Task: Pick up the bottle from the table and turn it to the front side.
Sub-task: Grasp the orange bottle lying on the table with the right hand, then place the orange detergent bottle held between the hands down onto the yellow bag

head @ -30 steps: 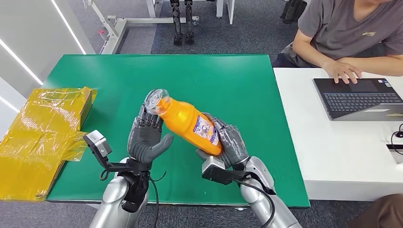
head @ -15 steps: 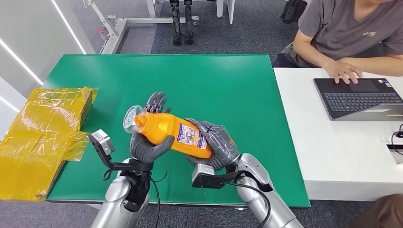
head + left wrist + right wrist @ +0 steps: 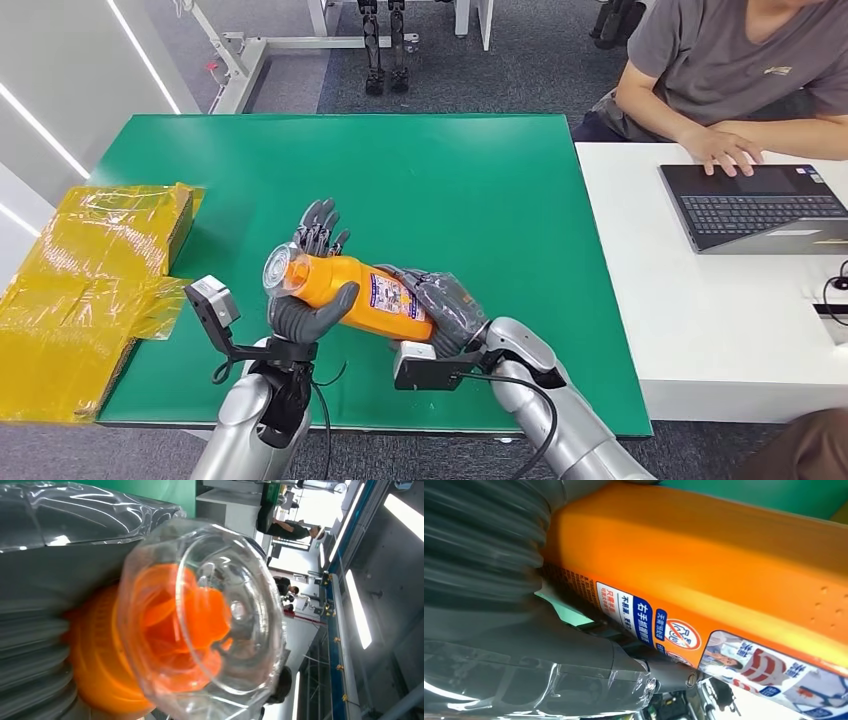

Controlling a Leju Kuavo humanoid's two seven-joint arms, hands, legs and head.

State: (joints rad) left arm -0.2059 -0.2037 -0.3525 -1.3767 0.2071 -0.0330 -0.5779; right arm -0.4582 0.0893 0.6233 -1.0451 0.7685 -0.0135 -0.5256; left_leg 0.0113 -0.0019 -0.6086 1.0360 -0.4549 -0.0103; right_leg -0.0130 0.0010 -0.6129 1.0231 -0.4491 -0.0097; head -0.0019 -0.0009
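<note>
Bottle, orange with a clear cap and a printed label, held on its side above the near edge of the green table, cap toward the left. Left hand cradles the neck end, thumb in front, fingers upright behind. Right hand grips the base end, fingers wrapped around it. Yellow plastic-wrapped package beside the table's left edge. Person at a laptop on the adjoining white table.
</note>
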